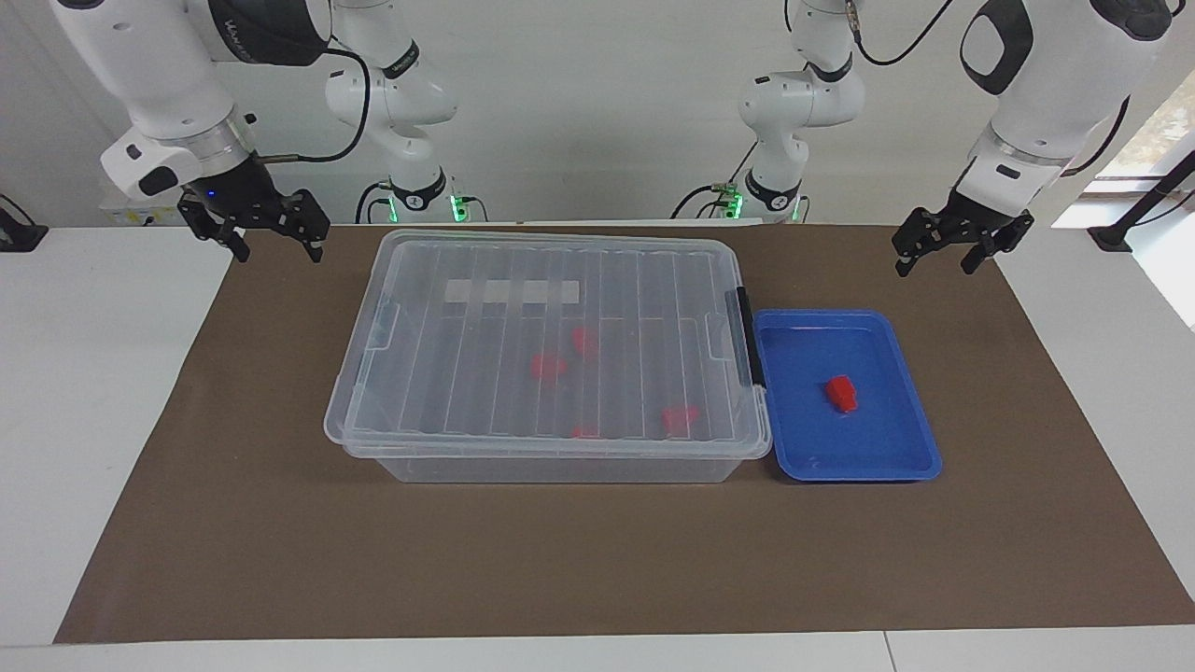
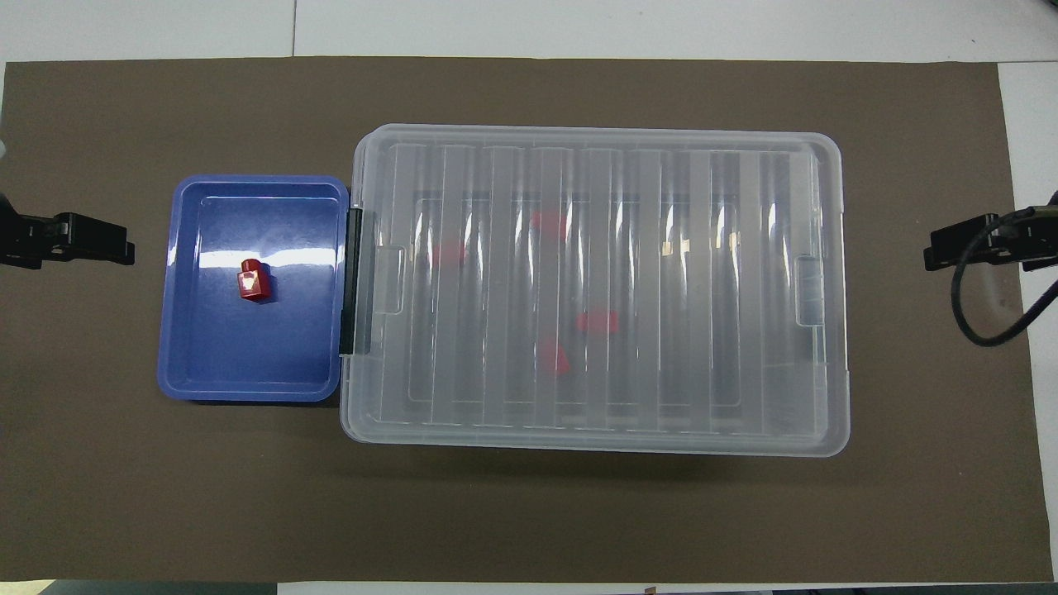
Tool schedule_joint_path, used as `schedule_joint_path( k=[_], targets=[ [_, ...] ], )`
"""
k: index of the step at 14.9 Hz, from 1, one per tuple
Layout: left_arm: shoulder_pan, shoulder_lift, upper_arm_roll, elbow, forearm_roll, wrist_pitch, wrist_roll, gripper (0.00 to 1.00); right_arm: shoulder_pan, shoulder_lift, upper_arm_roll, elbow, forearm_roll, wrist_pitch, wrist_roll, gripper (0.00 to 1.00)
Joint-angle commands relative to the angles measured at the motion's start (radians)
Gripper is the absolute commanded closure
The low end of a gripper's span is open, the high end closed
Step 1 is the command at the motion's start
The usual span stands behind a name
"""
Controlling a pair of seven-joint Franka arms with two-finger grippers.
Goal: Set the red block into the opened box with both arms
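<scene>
A small red block (image 1: 841, 393) (image 2: 253, 279) lies alone in a shallow blue tray (image 1: 920, 420) (image 2: 169, 330). Beside the tray stands the large clear box (image 1: 420, 373) (image 2: 744, 330) with its ribbed lid lying flat on top. A black latch (image 1: 744, 336) (image 2: 353, 281) sits on the box's tray end. Several red pieces show blurred through the lid. My left gripper (image 1: 936, 268) (image 2: 128, 244) hangs open and empty over the mat at the tray's end. My right gripper (image 1: 278, 250) (image 2: 930, 252) hangs open and empty over the mat's edge at the box's free end.
A brown mat (image 1: 280, 523) (image 2: 165, 496) covers the middle of the white table and carries the box and the tray. A black cable (image 2: 967, 306) loops down from the right gripper.
</scene>
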State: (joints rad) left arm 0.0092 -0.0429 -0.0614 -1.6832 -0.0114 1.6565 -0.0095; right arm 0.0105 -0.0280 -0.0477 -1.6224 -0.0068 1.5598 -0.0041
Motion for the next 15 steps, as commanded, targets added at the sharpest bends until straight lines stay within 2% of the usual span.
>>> schedule_joint_path(
  k=[1,6,8,10,15],
  targets=[
    [0.006,-0.028,-0.001,-0.03,0.016,0.002,0.002,0.0,-0.009,-0.009,0.006,-0.004,0.001,-0.018,0.003,0.0],
    [0.006,-0.028,-0.001,-0.03,0.016,0.002,0.002,0.0,-0.003,-0.01,0.006,-0.013,-0.009,-0.007,0.01,0.0],
    [0.006,-0.028,-0.001,-0.03,0.016,0.002,0.002,0.0,0.002,-0.032,0.008,-0.052,-0.009,0.006,0.012,0.0],
    [0.006,-0.028,-0.001,-0.03,0.016,0.002,0.002,0.0,0.005,-0.052,0.009,-0.105,-0.002,0.075,0.01,0.0],
    [0.006,-0.028,-0.001,-0.03,0.016,0.002,0.002,0.0,0.117,-0.056,0.011,-0.227,0.004,0.239,0.059,0.0]
  ],
)
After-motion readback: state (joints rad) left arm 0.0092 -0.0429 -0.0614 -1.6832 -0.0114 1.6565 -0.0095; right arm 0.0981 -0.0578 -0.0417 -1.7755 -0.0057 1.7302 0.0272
